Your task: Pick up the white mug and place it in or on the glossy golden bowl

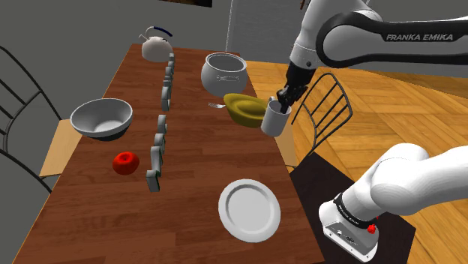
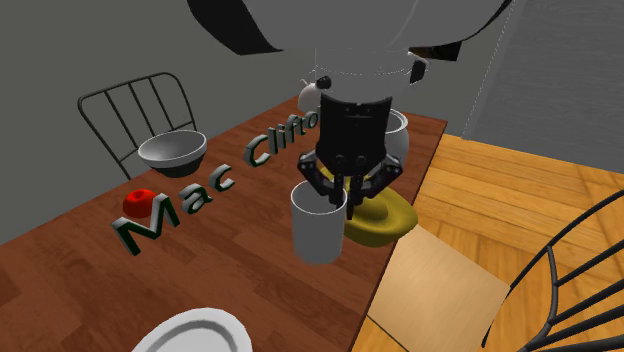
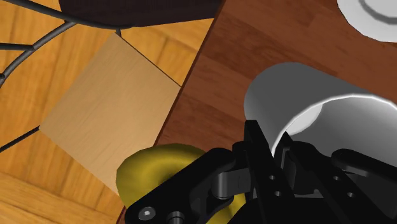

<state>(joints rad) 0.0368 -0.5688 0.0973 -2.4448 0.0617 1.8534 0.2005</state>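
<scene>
A: Count on the table point(image 1: 199, 150)?

B: One white mug point(image 1: 274, 120), one golden bowl point(image 1: 241, 109), one grey bowl point(image 1: 101, 118), one white plate point(image 1: 249, 210), one kettle point(image 1: 156, 46), one round pot point(image 1: 223, 73), one red fruit point(image 1: 125, 162), one fork, one row of standing letters point(image 1: 161, 127).

A: Mug where?

B: Clasped at the rim by the black gripper point(image 1: 281, 106), fingers closed on its wall. Just beside the golden bowl, on the plate's side, near the table's long edge.

A: Edges, room?

B: Bowl close to that edge, with a tan panel point(image 2: 440, 280) and a wire chair point(image 1: 322, 105) beyond. A second chair point(image 1: 19, 105) at the opposite long side. Bare wood between mug and plate, a fork between letters and bowl.
</scene>
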